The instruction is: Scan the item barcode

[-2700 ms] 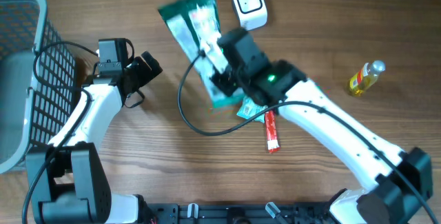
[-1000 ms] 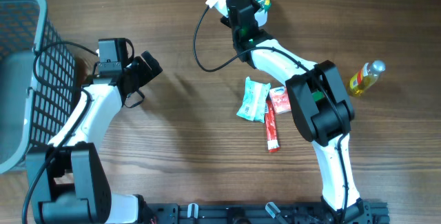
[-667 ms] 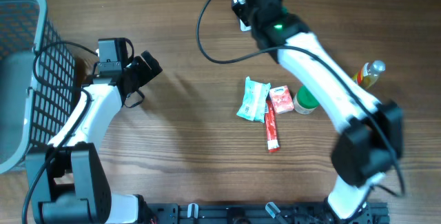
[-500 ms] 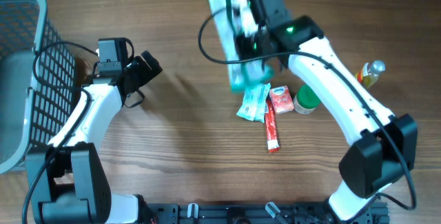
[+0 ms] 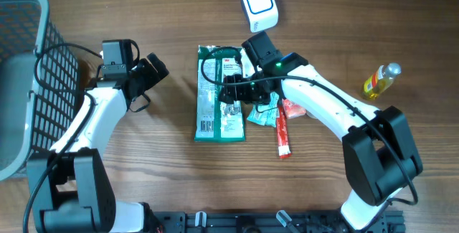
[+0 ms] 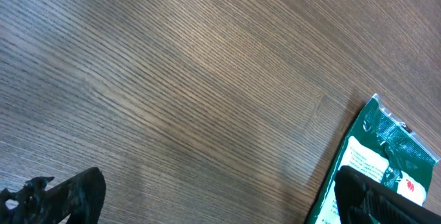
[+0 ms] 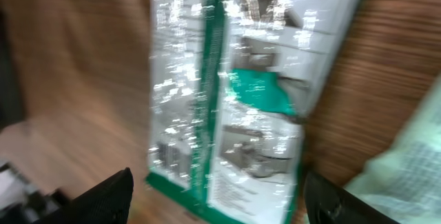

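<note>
The item is a green and white packet (image 5: pixel 217 97) lying flat on the wooden table, printed side up; it shows blurred in the right wrist view (image 7: pixel 234 93). Its corner (image 6: pixel 389 151) shows in the left wrist view. The white barcode scanner (image 5: pixel 259 4) stands at the far edge, above the packet. My right gripper (image 5: pixel 241 89) hovers over the packet's right edge, open, its fingers (image 7: pixel 103 196) spread wide above the packet (image 7: pixel 217 189). My left gripper (image 5: pixel 155 71) is open over bare wood to the left, holding nothing (image 6: pixel 220 207).
A grey wire basket (image 5: pixel 25 82) fills the left edge. Small pale green packets (image 5: pixel 262 112), a red-white sachet (image 5: pixel 292 108) and a red stick pack (image 5: pixel 283 135) lie right of the item. A yellow bottle (image 5: pixel 380 80) lies at far right.
The right arm swung the packet from up by the scanner down onto the table and opened its jaws; the packet now lies flat. The left arm has not moved.
</note>
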Motion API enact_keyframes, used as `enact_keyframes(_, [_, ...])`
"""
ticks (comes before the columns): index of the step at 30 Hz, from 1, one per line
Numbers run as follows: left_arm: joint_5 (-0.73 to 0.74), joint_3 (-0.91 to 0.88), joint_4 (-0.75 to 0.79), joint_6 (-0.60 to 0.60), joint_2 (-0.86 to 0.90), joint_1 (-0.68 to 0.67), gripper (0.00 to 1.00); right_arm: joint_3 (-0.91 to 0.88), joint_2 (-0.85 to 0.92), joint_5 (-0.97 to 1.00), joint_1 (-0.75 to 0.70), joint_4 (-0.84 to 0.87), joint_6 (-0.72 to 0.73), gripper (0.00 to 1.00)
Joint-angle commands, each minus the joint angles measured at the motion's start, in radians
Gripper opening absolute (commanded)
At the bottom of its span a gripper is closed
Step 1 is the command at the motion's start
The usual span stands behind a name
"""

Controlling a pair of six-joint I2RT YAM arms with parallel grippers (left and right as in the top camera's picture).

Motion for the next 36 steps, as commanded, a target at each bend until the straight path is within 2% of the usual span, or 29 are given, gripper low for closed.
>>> enact_keyframes(1, [-0.006,0.012,0.003,-0.003,-0.011,0.006,1.00,0.000,0.007,0.137,-0.002,-0.006,0.001,1.00])
enact_keyframes(20, [-0.006,0.012,0.003,-0.003,-0.011,0.006,1.00,0.000,0.007,0.158,-0.004,0.072,0.003,1.00])
enact_keyframes(22, [-0.006,0.012,0.003,-0.003,-0.011,0.006,1.00,0.000,-0.031,0.240,-0.004,0.069,0.001,1.00])
enact_keyframes(25, [-0.006,0.012,0.003,-0.003,-0.011,0.006,1.00,0.000,-0.241,0.380,-0.003,0.074,-0.003,1.00])
enact_keyframes(26, [-0.006,0.012,0.003,-0.003,-0.011,0.006,1.00,0.000,-0.325,0.400,-0.003,0.073,-0.043,1.00])
enact_keyframes(28, [-0.006,0.012,0.003,-0.003,-0.011,0.006,1.00,0.000,-0.569,0.402,-0.003,0.072,-0.272,1.00])
enact_keyframes(31, [-0.006,0.012,0.003,-0.003,-0.011,0.006,1.00,0.000,-0.800,0.402,-0.014,0.054,-0.476,1.00])
enact_keyframes(36, [-0.006,0.012,0.003,-0.003,-0.011,0.006,1.00,-0.020,-1.262,0.446,-0.146,-0.094,-0.523,1.00])
